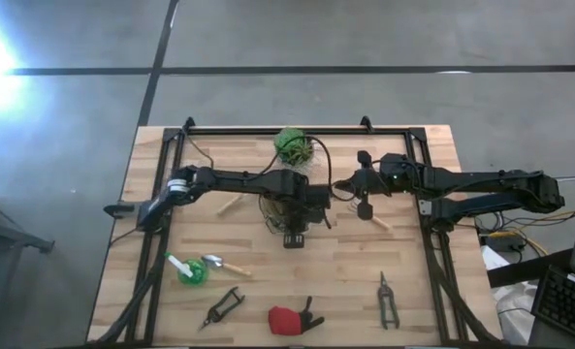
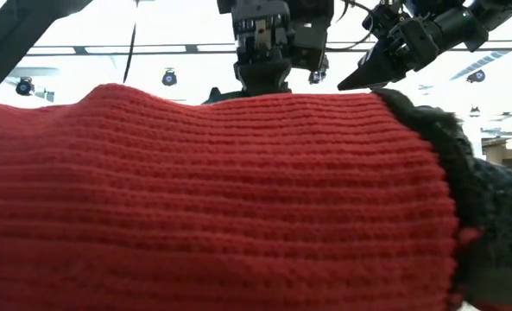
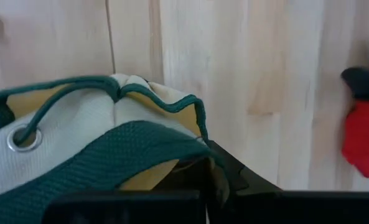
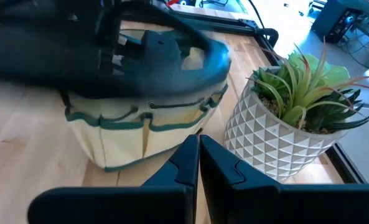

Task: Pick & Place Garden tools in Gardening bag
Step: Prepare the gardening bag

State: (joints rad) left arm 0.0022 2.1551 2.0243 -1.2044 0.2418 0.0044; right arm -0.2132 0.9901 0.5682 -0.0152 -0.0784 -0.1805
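Observation:
The tan gardening bag with dark green trim stands on the table's middle, beside the white plant pot. My left gripper reaches over the bag and is shut on its top edge. My right gripper is shut and empty, hovering to the bag's right. Near the front edge lie the green-and-white tool, the trowel, two black pruners and the red-and-black item. The red-and-black item fills the low view. My left gripper holds the bag at its top rim, where the green webbing loop handle crosses the trimmed edge. One finger shows beside the fabric; the rest of the contact is hidden by the bag. It comes from above. The bag's base stays on the table.
Wooden handles show on the table left and right of the bag. The green plant stands just behind the bag. A black frame borders the table. Bare wood lies between the bag and the tools in front.

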